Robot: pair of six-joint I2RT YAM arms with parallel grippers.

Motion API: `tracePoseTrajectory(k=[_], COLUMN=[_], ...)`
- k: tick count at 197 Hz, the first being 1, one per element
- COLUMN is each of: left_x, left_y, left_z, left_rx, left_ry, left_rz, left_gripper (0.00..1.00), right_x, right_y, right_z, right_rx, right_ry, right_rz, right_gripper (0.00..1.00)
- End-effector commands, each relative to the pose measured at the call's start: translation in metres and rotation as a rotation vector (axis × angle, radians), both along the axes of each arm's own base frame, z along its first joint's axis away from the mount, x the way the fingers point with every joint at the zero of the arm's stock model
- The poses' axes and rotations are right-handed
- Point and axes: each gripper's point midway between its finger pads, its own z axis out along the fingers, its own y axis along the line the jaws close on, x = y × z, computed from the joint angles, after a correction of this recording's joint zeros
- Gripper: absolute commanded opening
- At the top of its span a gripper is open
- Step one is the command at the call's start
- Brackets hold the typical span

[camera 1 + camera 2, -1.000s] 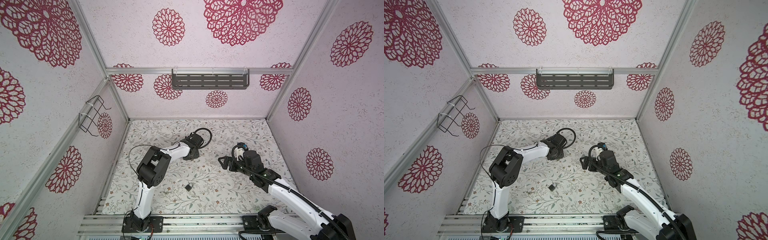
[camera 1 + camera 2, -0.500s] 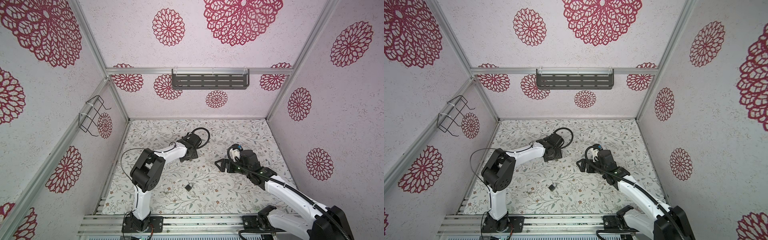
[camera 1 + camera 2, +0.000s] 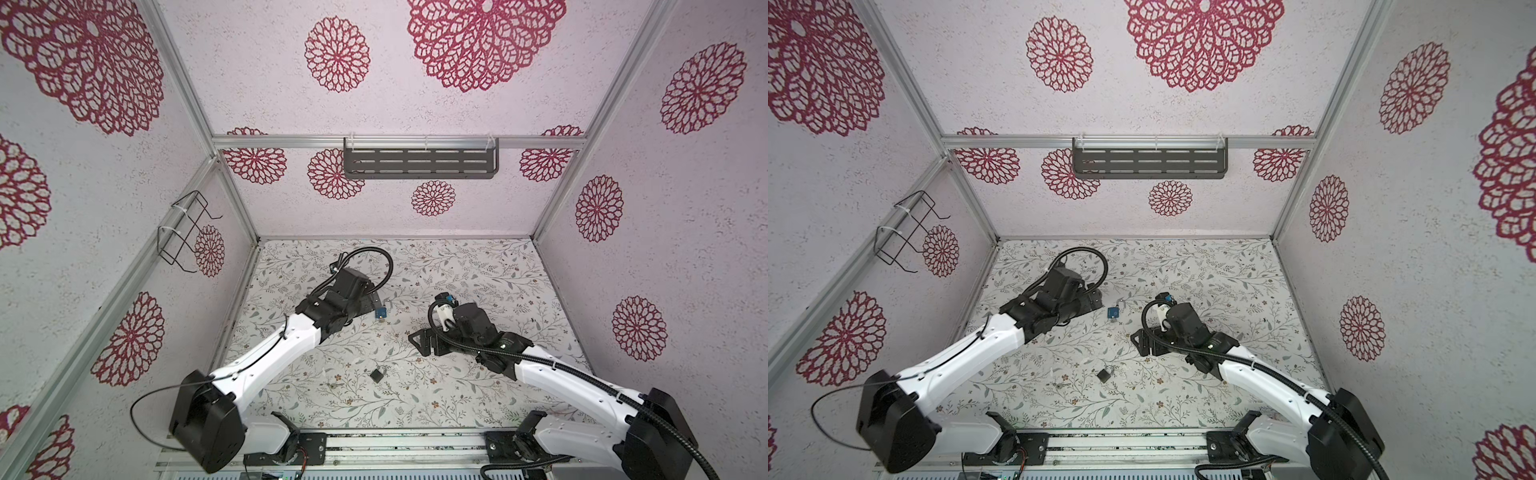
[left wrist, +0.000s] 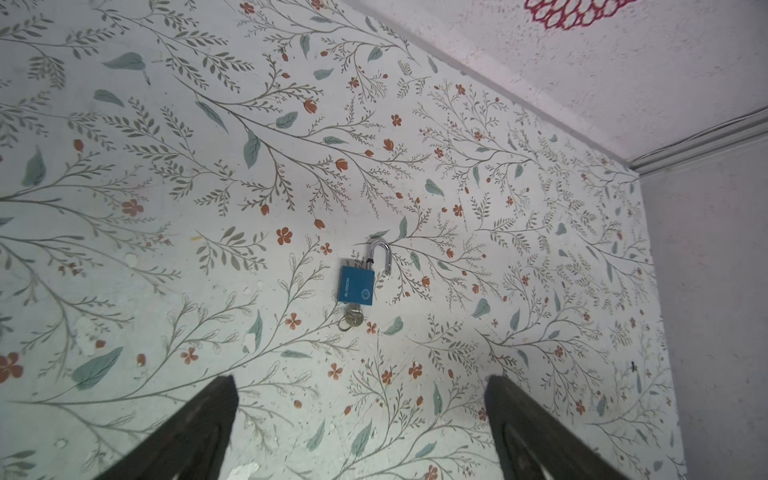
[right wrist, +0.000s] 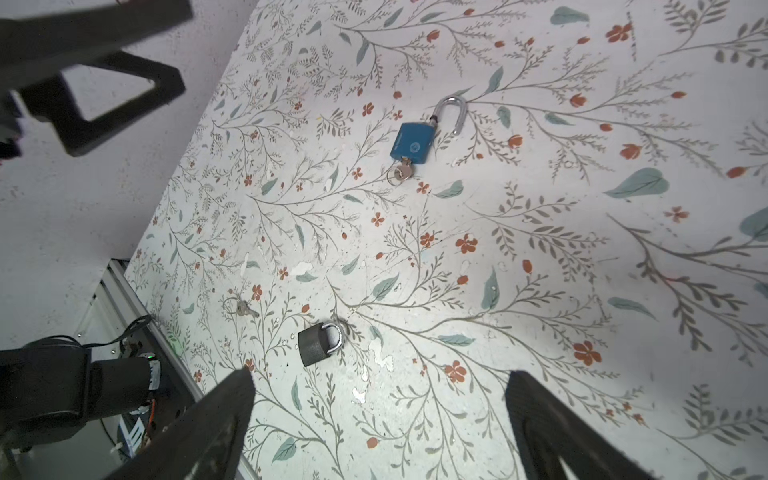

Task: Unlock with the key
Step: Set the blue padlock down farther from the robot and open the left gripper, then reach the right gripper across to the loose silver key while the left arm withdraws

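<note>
A blue padlock (image 4: 356, 284) lies flat on the floral table, its silver shackle (image 4: 384, 255) swung out of the body. A key (image 4: 353, 319) on a small ring sticks in its keyhole. Both top views show the lock (image 3: 380, 312) (image 3: 1112, 312) just right of my left gripper (image 3: 375, 300), which is open, empty and a short way back from it (image 4: 359, 380). The right wrist view has the lock (image 5: 411, 141) far ahead. My right gripper (image 5: 380, 374) is open and empty, hovering right of centre (image 3: 419, 343).
A black padlock (image 5: 318, 343) with its shackle closed lies near the table's front (image 3: 377, 374). A loose key (image 5: 243, 307) lies to its left. A grey shelf (image 3: 419, 162) hangs on the back wall, a wire basket (image 3: 185, 230) on the left wall.
My left gripper has opened and drawn back to the left, leaving the blue padlock on the table. The right gripper has shifted left and toward the front.
</note>
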Motion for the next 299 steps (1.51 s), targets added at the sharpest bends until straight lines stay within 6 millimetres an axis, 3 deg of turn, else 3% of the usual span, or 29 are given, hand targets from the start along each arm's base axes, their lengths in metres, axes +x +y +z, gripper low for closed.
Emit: tracePoseTrajectory(k=[1,74,127,154,160,203,271,299], left_x=[-0.013,-0.079,-0.1,-0.109,-0.112,-0.126,-0.141,-0.148], left_y=[0.019,0.075,0.095,0.108,0.11,0.122,0.133,0.137], left_z=[0.015,0.026,0.029,0.031,0.031,0.035,0.032,0.027], left_rx=[-0.027,-0.043,-0.079,-0.075,-0.076,-0.094,-0.124,-0.14], left_ry=[-0.069,-0.079,-0.094,-0.091,-0.091,-0.114,-0.136,-0.139], left_rz=[0.005,0.029,0.087,0.138,0.145,0.186,0.221,0.236], left_gripper=[0.97,0.97,0.97,0.97,0.97,0.97,0.97,0.97], right_x=[0.007,-0.015,-0.029,-0.038,-0.055,-0.073,-0.091,-0.096], right_y=[0.014,0.103,0.161,0.176,0.186,0.215,0.235,0.244], right_z=[0.01,0.017,0.01,0.002,-0.001,-0.028,-0.059,-0.065], right_rx=[-0.011,0.028,-0.03,-0.037,-0.03,-0.079,-0.118,-0.128], right_ry=[-0.05,-0.107,-0.135,-0.172,-0.181,-0.209,-0.225,-0.233], right_rz=[-0.042,0.052,0.186,0.234,0.285,0.414,0.477,0.503], right_gripper=[0.97,0.92,0.81,0.75,0.73,0.64,0.5,0.48])
